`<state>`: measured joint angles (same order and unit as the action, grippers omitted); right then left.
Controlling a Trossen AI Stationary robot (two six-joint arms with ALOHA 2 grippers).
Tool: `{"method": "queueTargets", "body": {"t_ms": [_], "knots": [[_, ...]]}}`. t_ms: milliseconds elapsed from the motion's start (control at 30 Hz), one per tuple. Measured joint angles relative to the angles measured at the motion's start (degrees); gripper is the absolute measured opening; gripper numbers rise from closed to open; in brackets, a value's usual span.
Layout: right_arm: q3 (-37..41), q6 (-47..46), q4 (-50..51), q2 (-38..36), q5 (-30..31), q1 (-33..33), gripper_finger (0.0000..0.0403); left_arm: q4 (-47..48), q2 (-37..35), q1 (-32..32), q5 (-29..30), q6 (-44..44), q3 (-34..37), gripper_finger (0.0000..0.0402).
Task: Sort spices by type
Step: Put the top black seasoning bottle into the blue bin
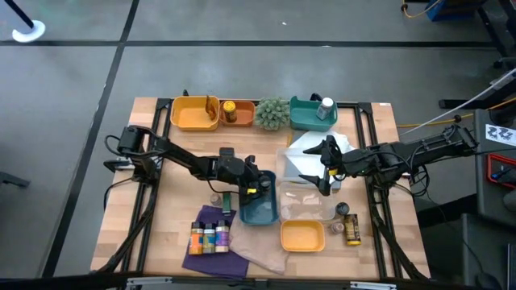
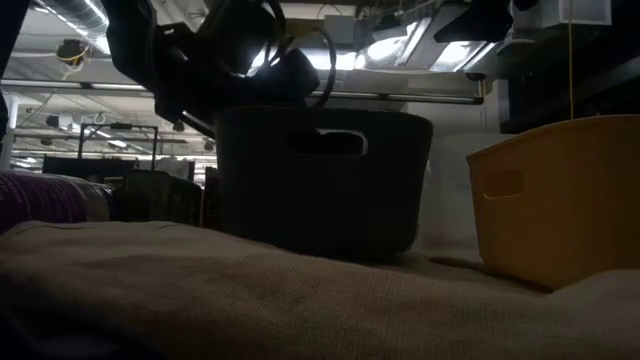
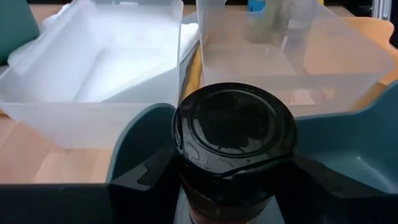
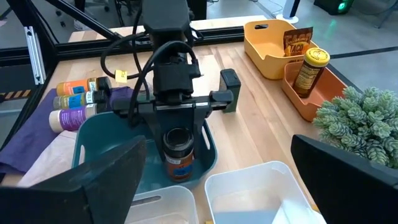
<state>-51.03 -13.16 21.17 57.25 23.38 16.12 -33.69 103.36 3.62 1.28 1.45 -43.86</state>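
A spice jar [image 4: 178,151] with a black lid [image 3: 233,129] and an orange-and-blue label stands upright inside the dark teal tray [image 1: 260,211] at mid-table. My left gripper [image 4: 177,134] reaches in from the table's left and is shut on it. My right gripper [image 1: 326,173] hangs open above the clear trays [image 1: 306,201], right of the teal tray, with nothing between its fingers. Several more spice bottles [image 1: 210,238] lie in a row on a purple cloth [image 1: 211,256] near the front edge. My left gripper pinches the jar between its two fingers, one on each side of the body just below the lid [image 3: 186,186]. The fingers slant down from the table's left. The jar stands upright within the teal tray's walls; whether its base rests on the tray floor I cannot tell.
Along the far edge stand a yellow tray [image 1: 193,113], an orange tray with a jar [image 1: 236,113], a green plant [image 1: 272,113] and a teal tray with a white bottle [image 1: 310,113]. A small yellow tray [image 1: 302,235] and two dark jars [image 1: 348,224] sit front right.
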Motion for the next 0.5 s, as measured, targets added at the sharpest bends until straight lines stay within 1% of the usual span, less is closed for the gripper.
{"method": "queueTargets", "body": {"t_ms": [267, 367, 500], "knots": [[0.0, -0.01, 0.0, 0.0, -0.02, 0.0, 0.0397, -0.16, 0.1, 0.0, 0.0, 0.92, 0.0, 0.0202], [0.0, -0.01, 0.0, 0.0, -0.02, 0.0, 0.0397, -0.15, 0.1, 0.0, 0.0, 2.71, 0.0, 0.0219], [0.0, -0.01, 0.0, 0.0, -0.02, 0.0, 0.0397, -0.31, 0.1, 0.0, 0.02, 2.78, 0.0, 0.0248]]}}
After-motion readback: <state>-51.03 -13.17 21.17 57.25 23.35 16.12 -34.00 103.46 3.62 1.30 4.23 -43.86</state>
